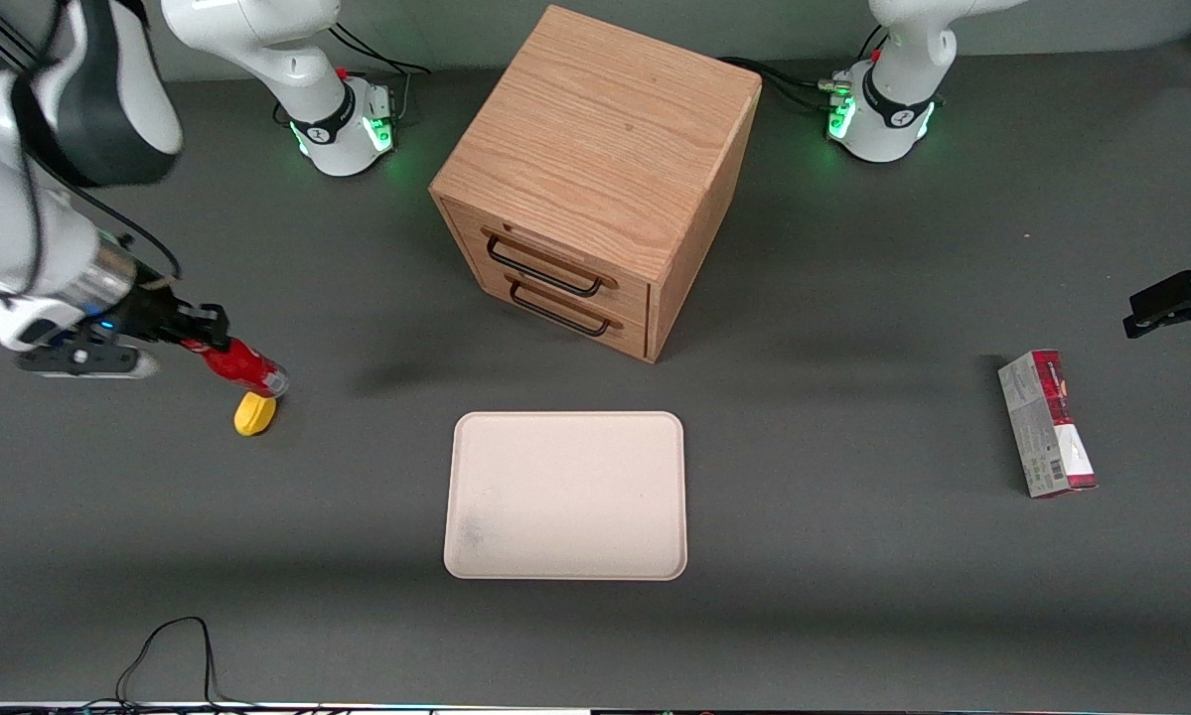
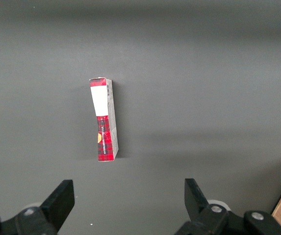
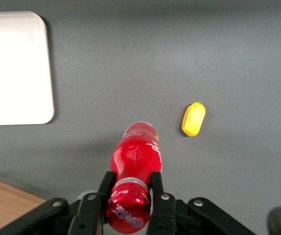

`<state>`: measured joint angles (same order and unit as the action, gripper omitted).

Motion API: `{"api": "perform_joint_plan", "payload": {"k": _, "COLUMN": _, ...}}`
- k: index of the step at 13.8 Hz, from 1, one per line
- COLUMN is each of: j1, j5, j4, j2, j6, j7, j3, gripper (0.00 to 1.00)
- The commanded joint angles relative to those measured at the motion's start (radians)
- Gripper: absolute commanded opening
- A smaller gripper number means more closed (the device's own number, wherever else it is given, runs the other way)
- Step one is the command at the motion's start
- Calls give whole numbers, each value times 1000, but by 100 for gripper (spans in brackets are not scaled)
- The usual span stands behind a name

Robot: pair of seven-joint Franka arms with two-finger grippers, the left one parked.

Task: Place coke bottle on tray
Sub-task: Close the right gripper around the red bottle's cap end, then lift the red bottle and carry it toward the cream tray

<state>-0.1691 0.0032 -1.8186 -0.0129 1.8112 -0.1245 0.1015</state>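
The coke bottle (image 1: 240, 363) is small and red with a red cap, tilted, toward the working arm's end of the table. My gripper (image 1: 201, 333) is shut on its cap. The wrist view shows the bottle (image 3: 136, 154) between the two black fingers (image 3: 106, 187), cap toward the camera. Its base is clear of the table. The cream-white tray (image 1: 566, 495) lies flat in front of the cabinet, nearer the front camera, well away from the gripper. Two corners of it show in the wrist view (image 3: 15, 68).
A small yellow oval object (image 1: 254, 413) lies on the table just nearer the camera than the bottle, also in the wrist view (image 3: 193, 119). A wooden two-drawer cabinet (image 1: 595, 179) stands mid-table. A red-and-grey carton (image 1: 1046, 423) lies toward the parked arm's end.
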Motion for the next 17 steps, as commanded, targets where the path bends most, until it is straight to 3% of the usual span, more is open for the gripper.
{"api": "perform_joint_plan", "payload": {"k": 1, "j1": 2, "j5": 32, "j4": 317, "j2": 143, "j6": -186, "j7": -61, "j3": -51, "gripper": 0}}
{"api": "perform_joint_plan", "payload": {"k": 5, "j1": 3, "j5": 17, "j4": 752, "j2": 417, "j6": -309, "j7": -233, "j3": -192, "gripper": 0}}
{"api": "perform_joint_plan", "payload": {"k": 7, "j1": 3, "j5": -15, "j4": 867, "j2": 520, "j6": -296, "j7": -270, "j3": -268, "gripper": 0}}
{"api": "perform_joint_plan", "payload": {"k": 12, "j1": -61, "j5": -127, "j4": 912, "j2": 674, "j6": -129, "j7": -273, "j3": -327, "gripper": 0}}
{"api": "perform_joint_plan", "payload": {"k": 17, "j1": -84, "j5": -143, "j4": 885, "j2": 803, "j6": 52, "j7": -285, "j3": -329, "gripper": 0}}
